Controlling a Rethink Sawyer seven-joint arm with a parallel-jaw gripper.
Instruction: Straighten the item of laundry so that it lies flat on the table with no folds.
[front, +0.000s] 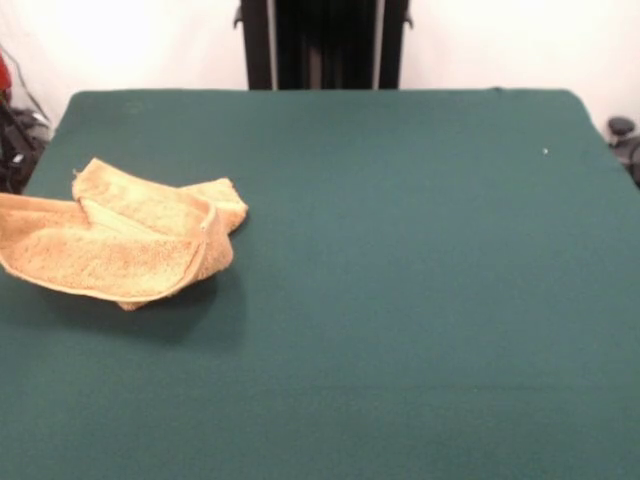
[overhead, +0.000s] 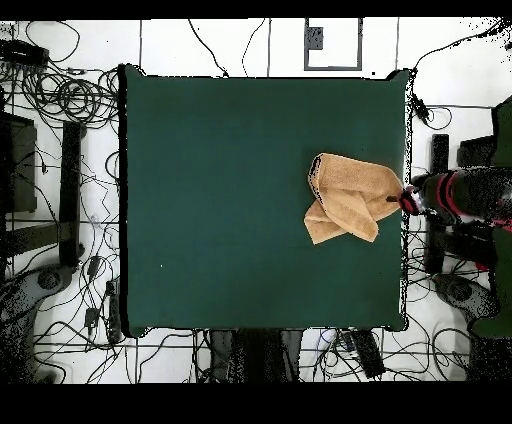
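Note:
The golden tan towel (front: 130, 245) lies crumpled and folded over itself at the left side of the green table (front: 400, 300). Its left end runs out of the front view and looks raised, with a shadow under it. In the overhead view the towel (overhead: 345, 195) sits near the table's (overhead: 220, 200) right edge. My gripper (overhead: 400, 201) is at the towel's right corner, just over that edge, and appears shut on it. The red and black arm (overhead: 455, 195) reaches in from the right. The gripper is out of the front view.
The black pedestal (front: 322, 45) stands behind the table's far edge. Cables (overhead: 60, 100) and stands lie on the floor around the table. The towel hangs close to the table's side edge (overhead: 406, 150).

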